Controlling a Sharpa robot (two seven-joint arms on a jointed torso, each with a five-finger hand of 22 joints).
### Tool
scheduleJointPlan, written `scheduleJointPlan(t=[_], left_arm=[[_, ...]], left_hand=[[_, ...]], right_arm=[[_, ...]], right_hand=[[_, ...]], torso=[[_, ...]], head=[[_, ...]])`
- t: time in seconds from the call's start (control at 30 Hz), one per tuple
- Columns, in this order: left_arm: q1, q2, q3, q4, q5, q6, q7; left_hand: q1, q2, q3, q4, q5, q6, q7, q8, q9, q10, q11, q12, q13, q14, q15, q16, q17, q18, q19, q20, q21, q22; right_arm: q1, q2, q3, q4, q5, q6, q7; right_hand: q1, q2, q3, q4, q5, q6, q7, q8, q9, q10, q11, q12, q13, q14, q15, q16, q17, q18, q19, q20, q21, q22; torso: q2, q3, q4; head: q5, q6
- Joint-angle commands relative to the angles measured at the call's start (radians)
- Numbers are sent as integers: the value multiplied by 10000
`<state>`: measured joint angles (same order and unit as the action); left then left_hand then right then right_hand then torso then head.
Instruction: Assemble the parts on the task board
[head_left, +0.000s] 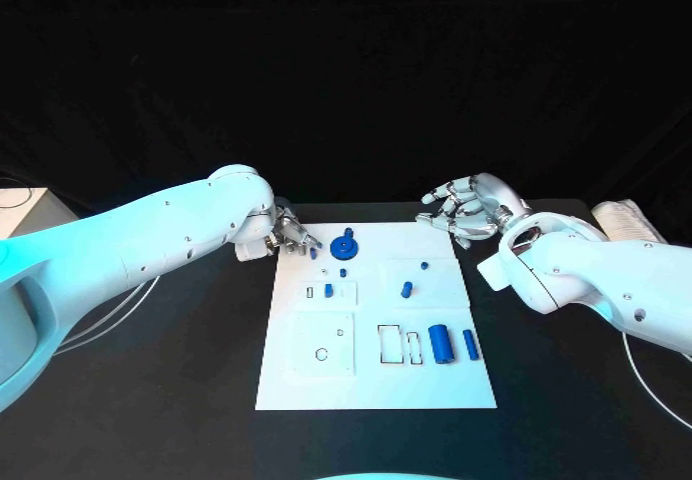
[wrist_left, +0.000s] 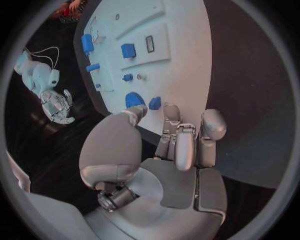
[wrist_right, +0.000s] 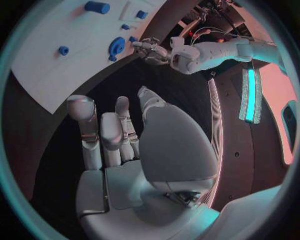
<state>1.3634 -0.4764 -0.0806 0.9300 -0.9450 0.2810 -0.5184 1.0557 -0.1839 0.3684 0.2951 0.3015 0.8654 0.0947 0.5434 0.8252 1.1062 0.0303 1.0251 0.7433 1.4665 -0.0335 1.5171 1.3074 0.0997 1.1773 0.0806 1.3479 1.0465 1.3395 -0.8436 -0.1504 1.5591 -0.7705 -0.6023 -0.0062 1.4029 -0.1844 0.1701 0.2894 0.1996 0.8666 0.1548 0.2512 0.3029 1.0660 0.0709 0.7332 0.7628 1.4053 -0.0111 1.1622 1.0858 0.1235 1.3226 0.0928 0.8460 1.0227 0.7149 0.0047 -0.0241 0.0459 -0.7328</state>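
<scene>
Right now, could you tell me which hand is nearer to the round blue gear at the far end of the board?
Left. The left hand sits just beside the blue gear at the board's edge; the right hand hovers farther off, beyond the far corner.

You see a black counter (head_left: 173, 400), a white box (head_left: 32, 212) at its far left edge, and a clear crumpled bag (head_left: 629, 220) at its far right.

No text, label or number can be read anywhere.
</scene>
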Motion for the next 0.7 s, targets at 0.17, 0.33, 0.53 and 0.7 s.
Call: scheduleJointPlan(t=[0.17,0.33,0.53,0.7], left_arm=[[-8,43,-8,-14,154,134,137],[-16,65,-15,-23,191,135,145],[-24,82,-24,-40,267,91,163],[-26,79,-27,-43,312,26,188]], left_hand=[[199,132,36,-38,-10,88,7,22,-31,-13,-40,74,11,432,62,3,1396,119,22,62,-34,23],[448,267,122,-45,4,103,-10,27,-53,-5,-57,108,23,433,49,12,1404,119,22,55,-29,36],[1271,514,398,-79,14,121,-61,76,-79,-2,-108,142,1,449,1,38,1436,112,43,24,-8,90],[1578,595,496,-88,7,112,-76,101,-81,6,-121,153,-8,453,-6,46,1446,108,49,13,-2,111]], right_arm=[[6,18,4,5,3,26,156],[7,30,4,-3,3,53,150],[7,52,4,-24,4,77,142],[6,83,4,-56,4,97,133]], right_hand=[[19,-102,58,-19,43,-67,-20,53,11,1,-45,-68,-42,-59,7,-63,-19,160,-36,-14,-73,-44],[18,-100,63,-18,44,-69,-21,59,13,9,-45,-80,-62,-51,6,-65,-5,156,-20,-15,-66,-39],[18,-100,63,-18,44,-69,-21,59,13,9,-45,-80,-62,-51,6,-65,-5,156,-20,-15,-66,-39],[18,-100,63,-18,44,-69,-21,59,13,9,-45,-80,-62,-51,6,-65,-5,156,-20,-15,-66,-39]], torso=[[6,-2,6],[5,-3,3],[7,-15,6],[13,-9,14]], head=[[20,-6],[33,-11],[34,-26],[35,-33]])
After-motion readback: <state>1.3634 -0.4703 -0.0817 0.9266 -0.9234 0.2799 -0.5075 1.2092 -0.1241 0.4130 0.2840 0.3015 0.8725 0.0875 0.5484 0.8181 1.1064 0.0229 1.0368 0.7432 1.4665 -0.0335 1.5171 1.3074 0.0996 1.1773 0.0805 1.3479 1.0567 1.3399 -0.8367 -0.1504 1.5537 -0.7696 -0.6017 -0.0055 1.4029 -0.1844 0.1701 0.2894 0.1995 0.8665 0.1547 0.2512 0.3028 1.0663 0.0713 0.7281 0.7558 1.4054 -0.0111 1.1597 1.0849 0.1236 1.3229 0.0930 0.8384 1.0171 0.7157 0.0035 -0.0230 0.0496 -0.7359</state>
